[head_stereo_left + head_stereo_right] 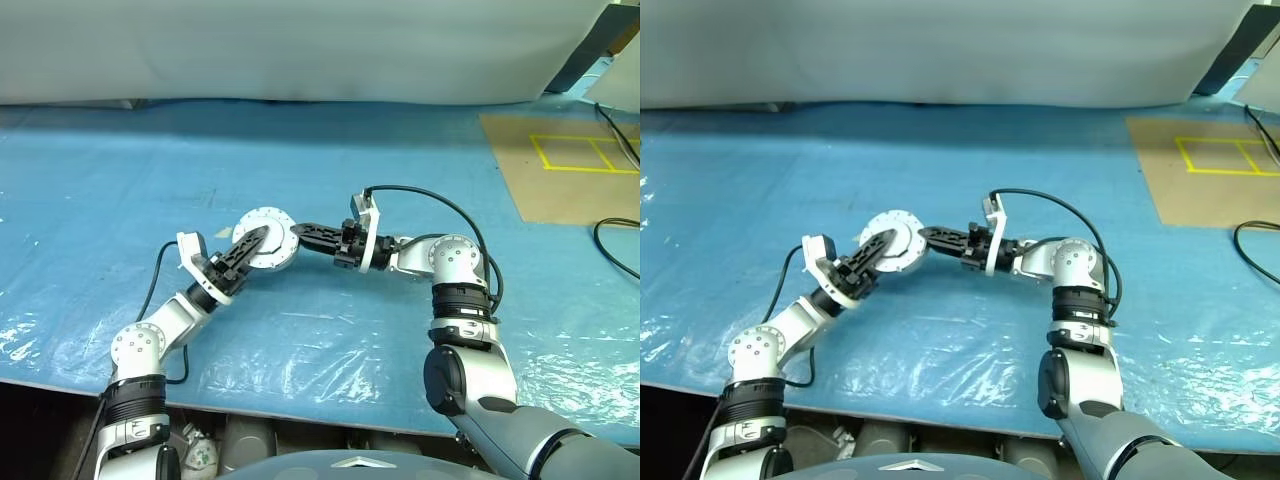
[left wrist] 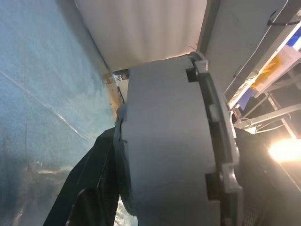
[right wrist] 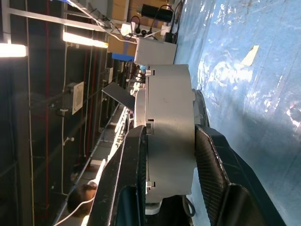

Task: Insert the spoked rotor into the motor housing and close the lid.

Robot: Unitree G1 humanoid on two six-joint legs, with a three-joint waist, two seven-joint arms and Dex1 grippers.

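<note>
A blue plastic sheet (image 1: 330,180), crinkled and glossy, covers the work surface. Along its far edge hangs a white cloth backdrop (image 1: 300,50). To the right lies brown cardboard (image 1: 560,170) marked with yellow tape squares (image 1: 585,153), black cables (image 1: 620,240) trailing beside it.

**Both arms meeting mid-table**

I'm holding the left gripper (image 1: 252,243) angled forward and to the right, its fingers clamped across the motor housing (image 1: 267,238). I'm reaching the right gripper (image 1: 305,232) level and leftward, forearm bent across the front, its two black fingers (image 3: 129,174) pinching the same housing by its top and bottom faces, opposite the left one
</note>
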